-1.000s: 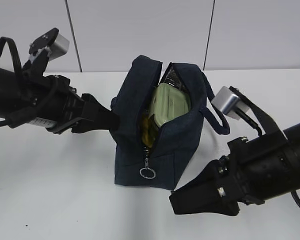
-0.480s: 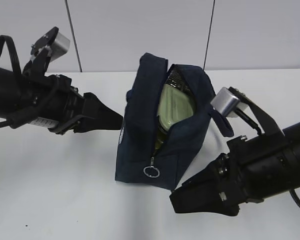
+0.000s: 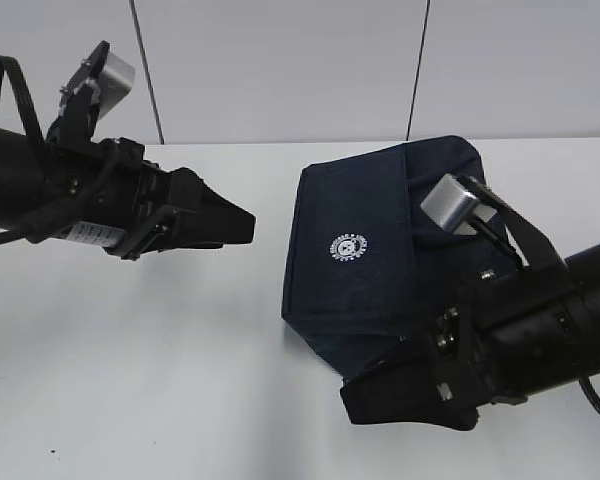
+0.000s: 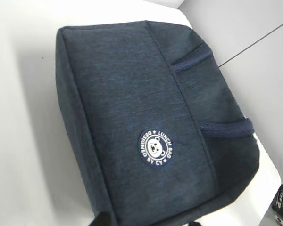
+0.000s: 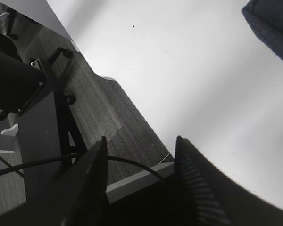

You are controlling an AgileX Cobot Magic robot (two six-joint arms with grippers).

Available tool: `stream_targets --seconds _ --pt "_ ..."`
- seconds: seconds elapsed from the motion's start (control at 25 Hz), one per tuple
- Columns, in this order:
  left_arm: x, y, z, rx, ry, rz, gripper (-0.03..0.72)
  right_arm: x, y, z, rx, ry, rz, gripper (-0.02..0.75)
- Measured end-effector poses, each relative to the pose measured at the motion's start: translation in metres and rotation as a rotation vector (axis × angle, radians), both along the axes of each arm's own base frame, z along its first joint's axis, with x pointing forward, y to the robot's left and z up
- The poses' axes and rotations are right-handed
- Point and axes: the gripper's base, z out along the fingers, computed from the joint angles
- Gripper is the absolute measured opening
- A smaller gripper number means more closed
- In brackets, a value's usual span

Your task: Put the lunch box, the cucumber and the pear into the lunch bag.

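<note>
Desk: we see a white desk (image 3: 160, 380) meeting a pale panelled wall (image 3: 280, 60) at its far edge.
Left gripper (image 3: 242, 226): hovers left of the bag, apart; its jaws are part open.
Lunch bag (image 3: 365, 260): lies on its side near the far edge, round white logo (image 4: 155, 147) up.
Right gripper (image 5: 139, 155): spread, empty, just beside the bag's near right corner.

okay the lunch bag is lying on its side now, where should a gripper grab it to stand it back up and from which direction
Probably by a loop handle. The lunch bag lies tipped over, logo face up, so that broad panel is flat fabric with nothing to pinch. In the left wrist view the two handle straps stand off the panel toward its far edge. Coming down from above with the left gripper, which is unobstructed, looks easiest.
</note>
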Motion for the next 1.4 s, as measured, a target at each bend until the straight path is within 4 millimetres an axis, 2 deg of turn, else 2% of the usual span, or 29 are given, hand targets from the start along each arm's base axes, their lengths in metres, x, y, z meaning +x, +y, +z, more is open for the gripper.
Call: stream_targets --seconds 0.32,0.52,0.68,0.88,1.0,1.2,1.4 --pt "0.000 -0.003 0.004 -0.065 0.019 0.010 0.307 0.001 -0.001 -0.001 -0.022 -0.014 -0.006 0.365" --pt "-0.001 -0.007 0.010 -0.097 -0.053 -0.053 0.307 -0.001 -0.004 -0.005 -0.078 -0.012 0.019 0.365" --pt "0.005 -0.011 0.024 -0.076 -0.139 -0.091 0.307 -0.003 -0.007 -0.009 -0.128 0.017 0.024 0.365" --pt "0.006 -0.034 0.047 0.063 -0.336 -0.215 0.307 -0.004 -0.009 -0.011 -0.162 0.033 0.027 0.361" --pt "0.000 -0.051 0.052 0.133 -0.429 -0.258 0.307 -0.006 -0.011 -0.007 -0.177 0.006 0.028 0.333" --pt "-0.005 -0.067 0.044 0.194 -0.476 -0.298 0.307 -0.012 -0.018 0.003 -0.223 -0.045 0.007 0.303" --pt "-0.006 -0.085 0.031 0.233 -0.486 -0.335 0.307 -0.014 -0.027 0.009 -0.299 -0.052 -0.094 0.300"
